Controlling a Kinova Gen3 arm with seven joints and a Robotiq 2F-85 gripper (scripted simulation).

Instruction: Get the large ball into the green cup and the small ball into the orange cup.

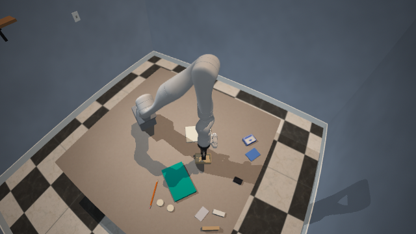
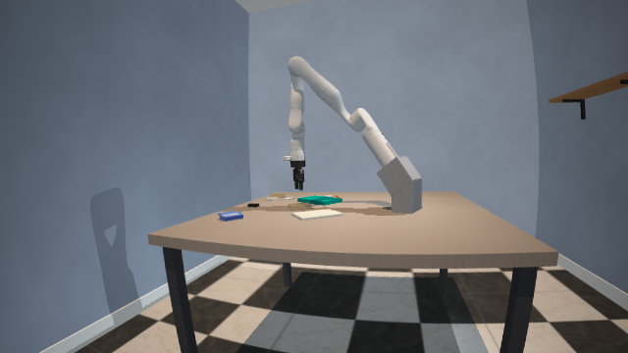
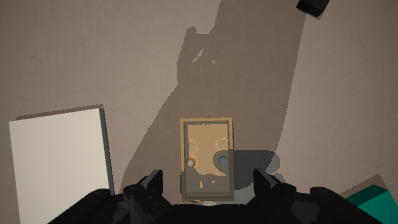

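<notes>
The covered wooden puzzle [image 1: 208, 158] [image 2: 299, 206] [image 3: 207, 145] lies flat on the table. In the wrist view it is a small wooden box with a clear cover; an orange cup [image 3: 191, 162] sits at its left and a green cup [image 3: 223, 161] at its right, each with a pale spot in it. I cannot tell the balls apart at this size. My gripper [image 1: 203, 156] [image 2: 298, 186] [image 3: 207, 180] is open and empty. It hangs straight above the puzzle, fingers to either side of its near end, well clear of it.
A cream pad [image 1: 192, 133] [image 2: 317, 214] [image 3: 57, 160] lies left of the puzzle, a teal book [image 1: 179, 181] [image 2: 319, 199] [image 3: 372, 198] to the other side. A black block [image 1: 237, 180] [image 3: 312, 6], two blue items [image 1: 249, 140] [image 1: 252, 154], a pencil [image 1: 153, 194] and small discs lie around.
</notes>
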